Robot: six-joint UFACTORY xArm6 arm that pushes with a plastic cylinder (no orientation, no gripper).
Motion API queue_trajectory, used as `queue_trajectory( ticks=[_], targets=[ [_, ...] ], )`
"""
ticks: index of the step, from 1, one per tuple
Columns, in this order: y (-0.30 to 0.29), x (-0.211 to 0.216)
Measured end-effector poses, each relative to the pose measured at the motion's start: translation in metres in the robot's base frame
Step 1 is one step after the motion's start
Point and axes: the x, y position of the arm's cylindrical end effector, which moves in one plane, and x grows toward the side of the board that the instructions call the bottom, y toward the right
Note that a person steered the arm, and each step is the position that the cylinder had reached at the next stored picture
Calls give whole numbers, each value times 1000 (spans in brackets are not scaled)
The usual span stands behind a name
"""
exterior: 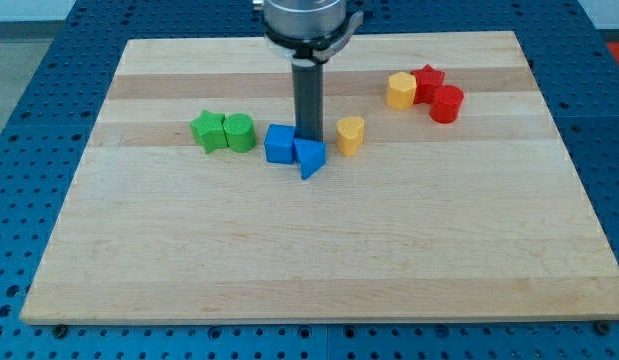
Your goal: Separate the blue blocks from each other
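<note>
A blue cube (280,143) and a blue triangular block (310,158) lie touching each other near the middle of the wooden board (319,270). The cube is on the left, the triangle on its lower right. My tip (309,138) stands just above the triangle and right beside the cube's upper right edge, at the seam between the two blue blocks.
A green star block (207,131) and a green rounded block (239,132) sit left of the cube. A yellow heart block (350,134) lies right of my tip. At the top right are a yellow hexagon (400,90), a red star (427,80) and a red cylinder (446,104).
</note>
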Motion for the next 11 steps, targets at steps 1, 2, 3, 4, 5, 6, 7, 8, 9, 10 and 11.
queue_trajectory(
  ticks=[1, 2, 3, 4, 5, 6, 7, 8, 9, 10, 11],
  targets=[
    [1, 27],
    [14, 27],
    [30, -24],
    [44, -68],
    [49, -89],
    [38, -73],
    [6, -27],
    [1, 21],
    [17, 46],
    [50, 16],
    [65, 6]
  ],
)
